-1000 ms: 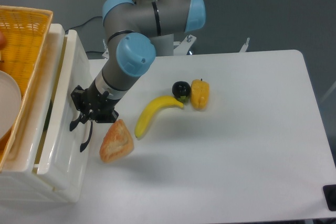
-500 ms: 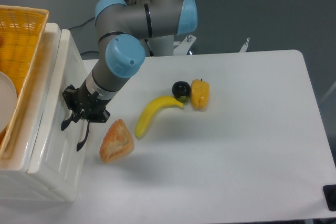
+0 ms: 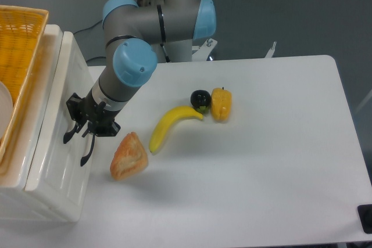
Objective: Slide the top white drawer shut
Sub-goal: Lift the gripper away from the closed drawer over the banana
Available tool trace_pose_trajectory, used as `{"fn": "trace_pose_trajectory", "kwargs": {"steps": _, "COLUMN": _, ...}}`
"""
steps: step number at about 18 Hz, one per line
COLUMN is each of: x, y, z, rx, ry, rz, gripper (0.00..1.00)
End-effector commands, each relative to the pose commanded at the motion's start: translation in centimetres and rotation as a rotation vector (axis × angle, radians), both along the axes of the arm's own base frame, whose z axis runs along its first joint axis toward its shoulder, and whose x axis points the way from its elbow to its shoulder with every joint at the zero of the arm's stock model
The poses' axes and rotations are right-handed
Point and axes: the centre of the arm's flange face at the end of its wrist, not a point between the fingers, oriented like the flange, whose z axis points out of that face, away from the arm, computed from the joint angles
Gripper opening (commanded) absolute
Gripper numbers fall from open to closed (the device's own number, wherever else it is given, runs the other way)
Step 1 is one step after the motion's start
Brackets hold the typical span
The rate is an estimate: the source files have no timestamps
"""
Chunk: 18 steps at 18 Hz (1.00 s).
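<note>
White table (image 3: pixel 279 161) ahead; your gripper (image 3: pixel 87 125) presses the top white drawer (image 3: pixel 55 143) front, drawer at nine o'clock, finger state unclear.

You had the top white drawer (image 3: pixel 55 114) at the left edge of the view, a glossy white plastic tray seen from above. Its ridged front panel faced right, toward the desk, and a black curved handle (image 3: pixel 71 130) stood out from that face. The front sat nearly flush with the rest of the white unit, and only a narrow strip of its rim showed along the top.
</note>
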Motion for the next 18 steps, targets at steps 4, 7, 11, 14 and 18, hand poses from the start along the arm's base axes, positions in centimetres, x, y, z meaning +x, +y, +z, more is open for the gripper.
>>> {"fn": "trace_pose_trajectory", "kwargs": {"steps": 4, "x": -4.3, "y": -1.6, "z": 0.4, "rx": 0.034, "ry": 0.055, "rz": 0.029, "gripper": 0.62}}
{"fn": "trace_pose_trajectory", "kwargs": {"steps": 7, "x": -8.7, "y": -3.7, "z": 0.8, "rx": 0.029, "ry": 0.116, "rz": 0.086, "gripper": 0.81}}
{"fn": "trace_pose_trajectory", "kwargs": {"steps": 11, "x": -13.2, "y": -6.9, "z": 0.4, "rx": -0.042, "ry": 0.2, "rz": 0.136, "gripper": 1.0}}
{"fn": "trace_pose_trajectory", "kwargs": {"steps": 14, "x": -14.7, "y": -8.2, "z": -1.1, "rx": -0.15, "ry": 0.269, "rz": 0.147, "gripper": 1.0}}
{"fn": "trace_pose_trajectory", "kwargs": {"steps": 18, "x": -18.2, "y": -10.7, "z": -3.1, "rx": -0.274, "ry": 0.336, "rz": 0.178, "gripper": 1.0}}
